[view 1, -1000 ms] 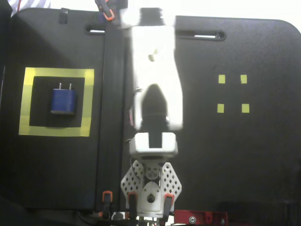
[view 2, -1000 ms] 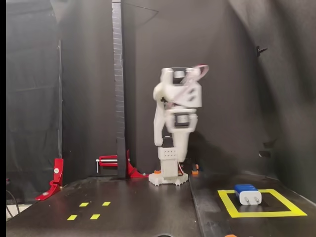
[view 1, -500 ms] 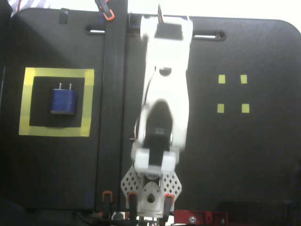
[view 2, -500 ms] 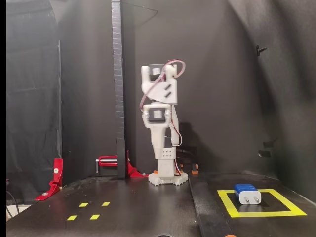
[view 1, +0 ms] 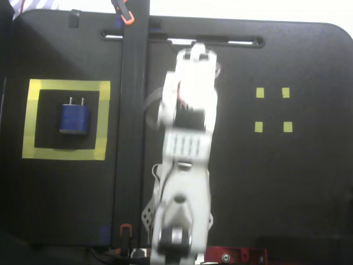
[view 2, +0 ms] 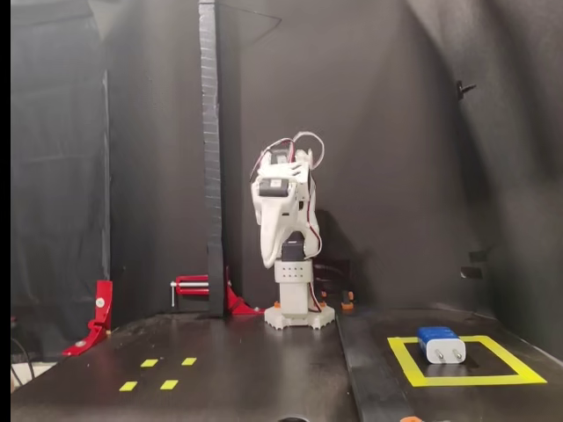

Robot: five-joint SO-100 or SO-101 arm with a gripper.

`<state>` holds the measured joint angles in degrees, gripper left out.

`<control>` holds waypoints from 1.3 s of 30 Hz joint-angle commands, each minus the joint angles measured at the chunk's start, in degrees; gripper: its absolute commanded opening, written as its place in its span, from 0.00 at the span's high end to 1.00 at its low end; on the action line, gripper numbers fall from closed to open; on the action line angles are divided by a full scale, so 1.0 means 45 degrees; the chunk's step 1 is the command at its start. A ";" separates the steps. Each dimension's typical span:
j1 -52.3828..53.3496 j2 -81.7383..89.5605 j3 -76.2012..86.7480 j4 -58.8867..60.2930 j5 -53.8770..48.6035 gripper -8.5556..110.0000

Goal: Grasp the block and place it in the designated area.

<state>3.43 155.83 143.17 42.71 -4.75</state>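
Black table (view 1: 276, 193): arm (view 2: 283, 220) has folded; block (view 1: 74, 118) unmoved inside designated area (view 1: 102, 118).

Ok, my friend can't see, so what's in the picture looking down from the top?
A blue block sits inside a yellow tape square on the left of a black table. A white robot arm, blurry, is folded up in the middle, touching nothing, and four tiny yellow squares lie on the right.
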 commanded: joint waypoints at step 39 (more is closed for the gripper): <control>-0.0957 0.7441 0.8184 0.0293 -0.0078 0.93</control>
<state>-0.44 189.05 179.65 43.77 -4.75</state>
